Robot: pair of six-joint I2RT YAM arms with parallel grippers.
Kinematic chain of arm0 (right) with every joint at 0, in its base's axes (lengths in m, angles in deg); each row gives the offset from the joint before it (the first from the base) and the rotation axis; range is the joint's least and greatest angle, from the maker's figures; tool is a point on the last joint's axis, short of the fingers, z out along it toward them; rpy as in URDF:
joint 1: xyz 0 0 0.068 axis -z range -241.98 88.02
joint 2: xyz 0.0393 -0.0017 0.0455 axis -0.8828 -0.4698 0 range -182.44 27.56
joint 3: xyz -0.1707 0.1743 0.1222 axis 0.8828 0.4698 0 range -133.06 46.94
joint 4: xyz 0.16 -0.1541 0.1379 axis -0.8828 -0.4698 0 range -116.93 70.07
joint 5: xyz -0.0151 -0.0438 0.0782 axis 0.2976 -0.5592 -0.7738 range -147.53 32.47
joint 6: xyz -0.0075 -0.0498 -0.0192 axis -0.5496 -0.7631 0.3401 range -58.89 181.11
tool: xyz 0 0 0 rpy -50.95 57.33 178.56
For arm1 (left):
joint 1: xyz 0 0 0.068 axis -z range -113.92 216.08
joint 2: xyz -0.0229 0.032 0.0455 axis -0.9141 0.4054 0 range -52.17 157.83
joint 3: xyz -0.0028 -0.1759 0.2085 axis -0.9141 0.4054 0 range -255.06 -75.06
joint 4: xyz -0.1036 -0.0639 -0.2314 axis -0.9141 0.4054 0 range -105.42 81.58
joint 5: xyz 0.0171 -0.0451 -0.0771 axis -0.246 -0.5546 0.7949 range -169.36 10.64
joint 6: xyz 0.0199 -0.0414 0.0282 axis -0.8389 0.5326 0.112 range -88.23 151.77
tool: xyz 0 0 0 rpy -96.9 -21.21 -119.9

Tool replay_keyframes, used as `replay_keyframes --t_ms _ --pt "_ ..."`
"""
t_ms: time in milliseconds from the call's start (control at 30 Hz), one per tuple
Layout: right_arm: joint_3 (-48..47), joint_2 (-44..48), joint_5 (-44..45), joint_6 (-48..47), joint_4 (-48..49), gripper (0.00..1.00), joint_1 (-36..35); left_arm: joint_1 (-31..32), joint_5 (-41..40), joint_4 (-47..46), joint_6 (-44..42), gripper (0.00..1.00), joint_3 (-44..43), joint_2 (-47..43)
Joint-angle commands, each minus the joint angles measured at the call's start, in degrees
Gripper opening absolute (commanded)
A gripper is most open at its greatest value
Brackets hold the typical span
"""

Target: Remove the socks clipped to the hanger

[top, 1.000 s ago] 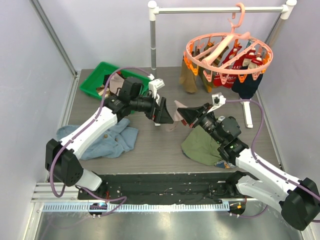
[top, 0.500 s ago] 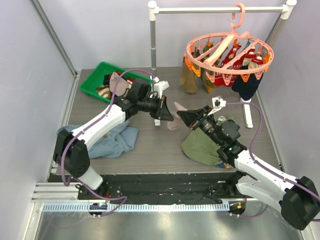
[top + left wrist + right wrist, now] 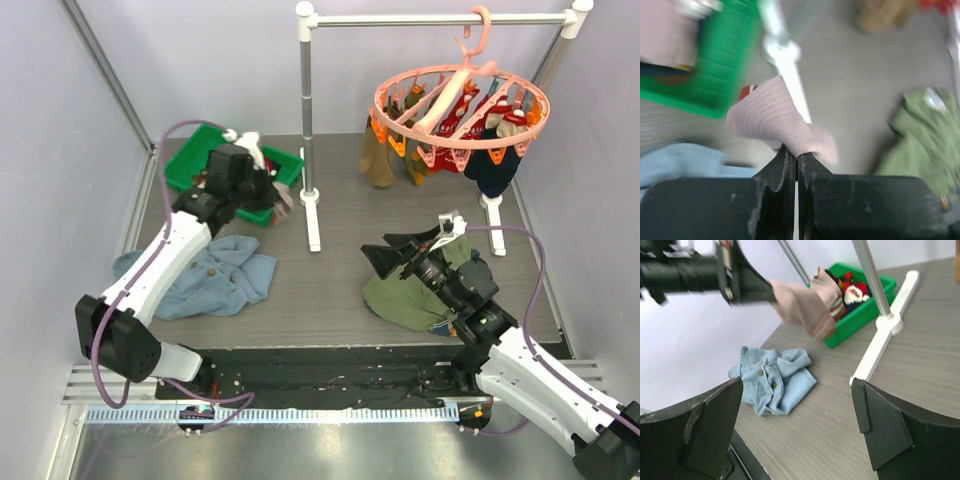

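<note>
The salmon-pink round hanger (image 3: 455,143) hangs from the rail at the back right. Several socks are clipped to it, among them a brown one (image 3: 378,160), red ones (image 3: 480,120) and a navy one (image 3: 492,170). My left gripper (image 3: 268,188) is beside the green bin, shut on a pale pink sock (image 3: 281,196). In the left wrist view the jaws (image 3: 797,155) are pressed together on that sock (image 3: 780,120). My right gripper (image 3: 385,250) is over the table's middle, open and with nothing in it (image 3: 797,410). It looks across at the held sock (image 3: 805,307).
A green bin (image 3: 195,165) with socks in it sits at the back left. The rail stand's post (image 3: 307,110) and white foot (image 3: 313,220) stand between the arms. A blue denim garment (image 3: 215,280) lies front left. An olive garment (image 3: 400,295) lies under the right arm.
The pink sock passed from my right gripper to my left. The left jaws shut on it, the right jaws opened and drew back, and the left arm swung the sock left to the green bin.
</note>
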Motion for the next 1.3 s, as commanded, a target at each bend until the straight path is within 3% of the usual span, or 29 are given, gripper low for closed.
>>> replay_keyframes --t_ms 0,100,267,400,567,700,867,1033,1167,1267 --pt "0.79 1.45 0.38 0.79 -4.60 1.00 -0.16 -8.71 -11.95 2.51 -1.59 0.00 -5.60 -1.68" --pt "0.88 1.27 -0.06 0.36 -4.86 1.00 -0.24 -13.11 -11.96 2.43 -2.21 0.00 -10.60 0.69" --pt "-0.78 0.05 -0.23 -0.35 -7.49 1.00 -0.16 -17.87 -10.91 4.54 -1.34 0.00 -24.13 11.94" --pt "-1.40 -0.13 -1.37 0.61 -7.24 1.00 -0.24 -22.17 -1.87 0.24 4.45 0.00 -27.41 19.58" --pt "-1.75 -0.40 -1.11 1.85 -7.84 1.00 -0.24 -23.85 2.18 -1.97 6.67 0.00 -32.76 31.09" --pt "-4.21 -0.92 -0.24 0.62 -12.85 1.00 -0.24 -24.55 0.61 1.71 5.44 0.00 -37.69 43.64" --pt "-8.43 -1.01 1.34 -2.19 -20.06 1.00 -0.16 -26.92 -1.93 6.91 4.48 0.01 -42.45 48.60" --pt "-8.70 -1.62 3.98 -2.11 -20.07 1.00 -0.16 -28.60 -1.50 8.66 5.70 0.20 -43.06 48.00" --pt "-10.80 -3.73 6.97 -1.49 -23.23 1.00 -0.16 -28.69 -3.25 9.01 4.74 0.61 -43.75 43.70" --pt "-12.30 -4.26 8.46 -1.40 -25.86 1.00 -0.16 -28.68 -3.61 10.95 4.38 0.72 -45.43 39.92"
